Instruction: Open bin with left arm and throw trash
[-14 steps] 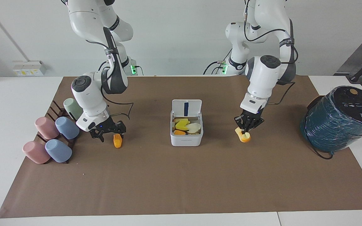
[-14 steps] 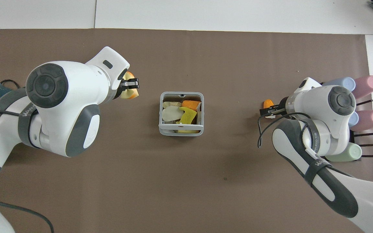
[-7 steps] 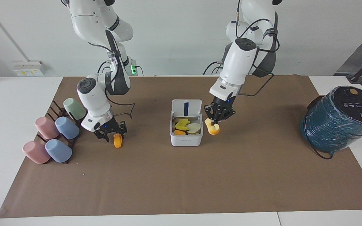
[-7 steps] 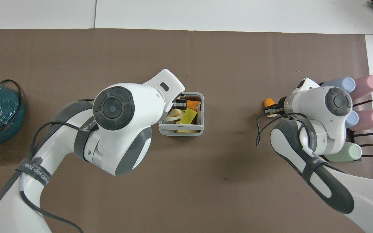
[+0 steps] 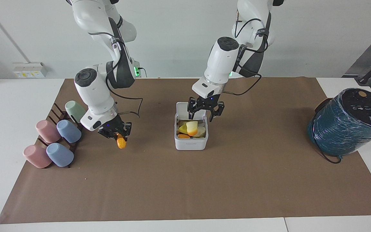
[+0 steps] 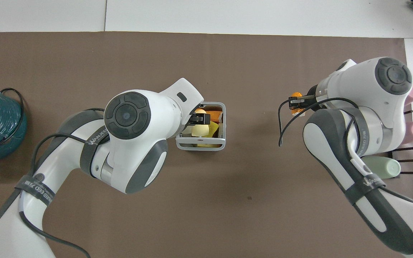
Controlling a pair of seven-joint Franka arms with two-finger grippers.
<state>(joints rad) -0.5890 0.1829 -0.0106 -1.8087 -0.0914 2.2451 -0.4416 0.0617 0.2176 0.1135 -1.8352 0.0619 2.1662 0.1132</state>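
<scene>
Since a second ago my left gripper (image 5: 205, 111) has swung from the teal wrapped cylinder's (image 5: 346, 124) end of the table to over the bin (image 5: 191, 141), and its fingers now stand wide; the pale yellow scrap with the orange edge (image 5: 192, 128) it carried sits loose on top of the heap inside. My right gripper (image 5: 117, 132) has lifted off the paper, pinched on the orange scrap (image 5: 120, 142), over bare paper beside the cups. Surface: brown paper sheet (image 5: 185, 187) over a white table (image 5: 8, 106), white wall at the robots' end with a socket strip (image 5: 29, 70). Bin sits mid-sheet, lid (image 5: 185, 108) tipped up toward the robots, bright yellow scrap (image 5: 183, 129) and others inside. Pastel cups (image 5: 56, 141), pink, blue and green, lie on a dark rack at the right arm's end. Cylinder stands at the left arm's end, well apart from the bin. From overhead my left wrist (image 6: 134, 122) covers part of the bin's opening.
</scene>
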